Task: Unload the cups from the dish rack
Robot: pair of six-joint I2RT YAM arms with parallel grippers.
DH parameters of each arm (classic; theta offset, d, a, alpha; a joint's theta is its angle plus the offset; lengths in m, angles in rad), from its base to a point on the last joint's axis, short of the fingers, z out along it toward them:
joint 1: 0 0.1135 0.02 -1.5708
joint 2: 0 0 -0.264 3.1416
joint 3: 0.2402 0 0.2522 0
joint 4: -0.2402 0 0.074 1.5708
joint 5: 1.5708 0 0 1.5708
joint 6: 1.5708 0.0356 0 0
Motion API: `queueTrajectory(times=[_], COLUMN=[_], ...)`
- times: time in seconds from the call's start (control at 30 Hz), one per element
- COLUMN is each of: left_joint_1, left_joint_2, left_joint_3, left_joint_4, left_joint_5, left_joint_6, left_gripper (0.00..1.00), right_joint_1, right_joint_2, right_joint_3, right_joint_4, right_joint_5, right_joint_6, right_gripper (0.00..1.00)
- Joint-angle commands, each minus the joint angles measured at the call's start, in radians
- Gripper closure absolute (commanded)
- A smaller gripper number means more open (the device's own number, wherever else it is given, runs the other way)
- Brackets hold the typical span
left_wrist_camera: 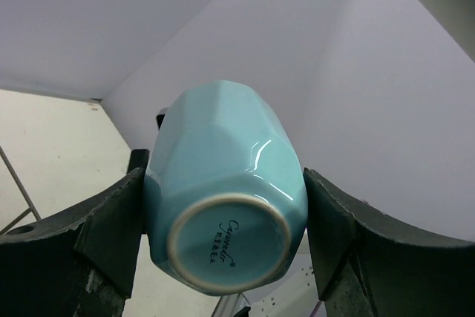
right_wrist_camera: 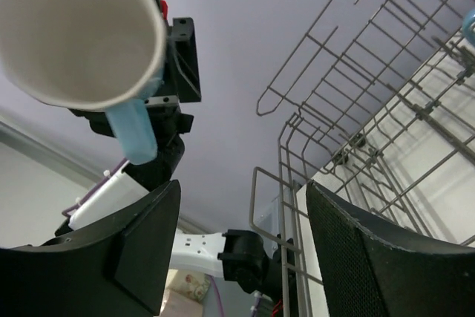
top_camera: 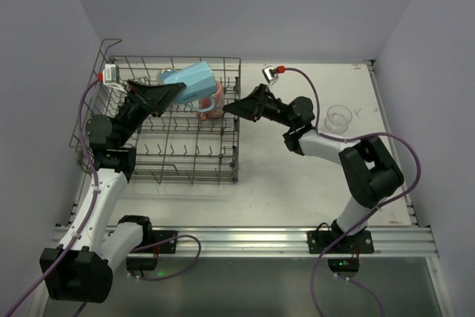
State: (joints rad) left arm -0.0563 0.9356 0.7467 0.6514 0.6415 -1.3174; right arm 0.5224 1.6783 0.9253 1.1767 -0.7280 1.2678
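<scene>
Unloading under way, approx. a third done at best. On the white table point(top_camera: 297, 176), the large grey wire dish rack point(top_camera: 189, 172) w/ rows of upright tines sits at the left, its taller looped side toward the left wall.

The left gripper point(top_camera: 177, 91) is clamped on a light blue faceted ceramic cup point(top_camera: 197, 83), held tilted in the air above the rack's right half. The left wrist cam shows its base toward the lens w/ a finger pressed on each side. The right wrist cam shows its white inside and a pale blue strip below it, prob. a handle.

The right gripper point(top_camera: 231, 109) hangs just beside the rack's right wall. Its 2 fingers stand apart w/ nothing between them.

A small pink mug point(top_camera: 212, 106) stands inside the rack near that wall, just below the raised cup and close to the right gripper's tips.

A small clear glass point(top_camera: 338, 118) stands upright on the table well to the right of the rack, so 1 item looks already unloaded.

Judged from this: 1 out, 1 lifted but not yet set down, at least 1 to go. A pale blue shape behind the raised cup is too unclear to count.
</scene>
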Motion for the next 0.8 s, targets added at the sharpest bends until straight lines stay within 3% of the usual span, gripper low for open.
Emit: queueTrajectory(times=[0.0, 0.77], left_joint_1=[-0.01, -0.016], left_joint_2=[-0.043, 0.026], left_joint_3=[0.011, -0.101], left_joint_4=[0.185, 0.333], left_joint_5=[-0.06, -0.085], left_joint_6=[-0.074, -0.169], left_gripper=[1.0, 1.0], right_joint_1=[0.019, 0.12], right_joint_2=[0.038, 0.092], right_joint_3=[0.055, 0.185], right_joint_4=[0.337, 0.405], right_joint_5=[-0.033, -0.067], right_joint_6=[0.048, 0.056], right_gripper=[0.29, 0.35])
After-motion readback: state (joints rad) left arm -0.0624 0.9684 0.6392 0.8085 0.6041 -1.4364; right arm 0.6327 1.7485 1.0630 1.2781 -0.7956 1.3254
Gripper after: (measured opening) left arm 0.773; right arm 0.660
